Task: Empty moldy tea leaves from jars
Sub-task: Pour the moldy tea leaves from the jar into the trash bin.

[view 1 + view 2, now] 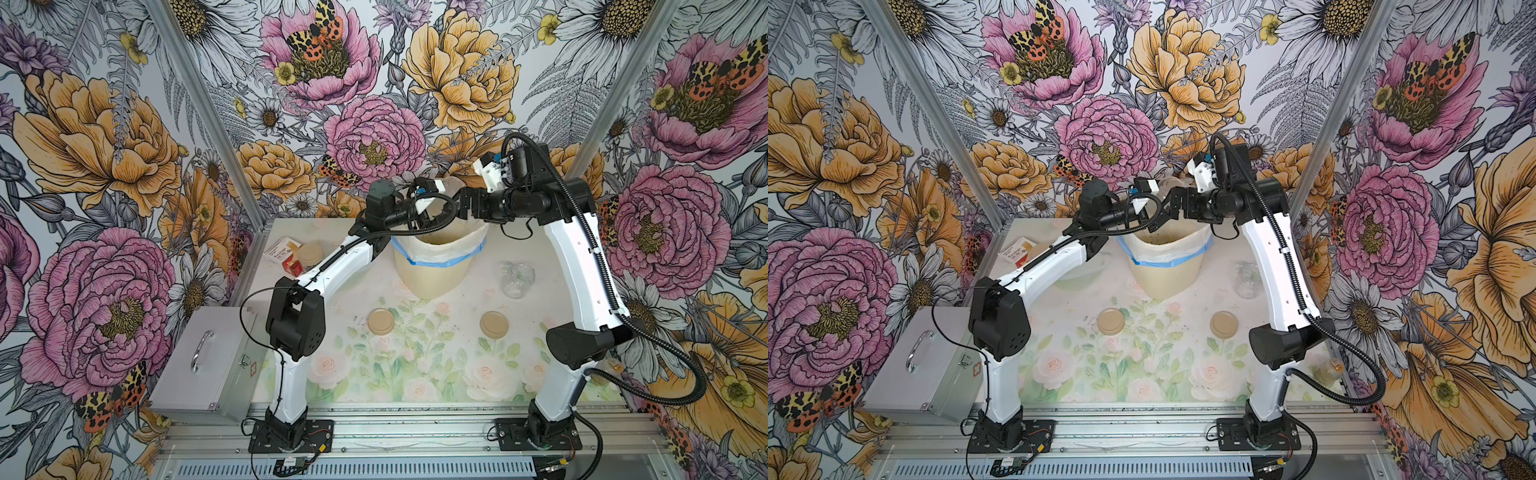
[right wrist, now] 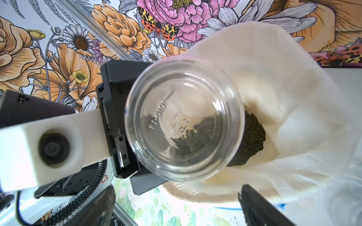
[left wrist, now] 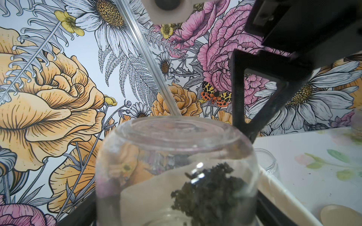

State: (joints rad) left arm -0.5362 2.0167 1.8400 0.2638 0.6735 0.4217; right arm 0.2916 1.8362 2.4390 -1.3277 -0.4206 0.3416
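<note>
Right now my left end effector [image 3: 176,214] is clamped around a clear glass jar [image 2: 184,119], holding it upside down above the cream ribbed bin [image 1: 432,278] at the back of the surface [image 1: 415,374]. In the left wrist view my own fingers show only as dark, blurred edges on either side of the glass. A clump of moldy tea leaves [image 3: 207,191], dark and crumbly, sits inside the jar toward its mouth, and the mouth itself is cut off by the frame edge.

In the right wrist view I face the jar's embossed base. Past it, a dark heap of leaves [image 2: 252,137] lies in the white bag [image 2: 274,78] that lines the bin, and the jar covers part of that heap. My right end effector [image 2: 176,204] is spread wide with nothing between its fingers, and only the two dark tips show. In the left wrist view one right finger [image 3: 238,88] comes close to the jar's base, but I cannot tell whether it touches.

A second jar [image 1: 516,279], lidless, stands right of the bin, its glass hard to read against the pale floral print. A third jar [image 1: 311,254], with its lid on, sits left of the bin, partly hidden by my left arm. A tan lid [image 1: 380,321] and another lid [image 1: 494,323] lie flat in front of the bin, well apart.
</note>
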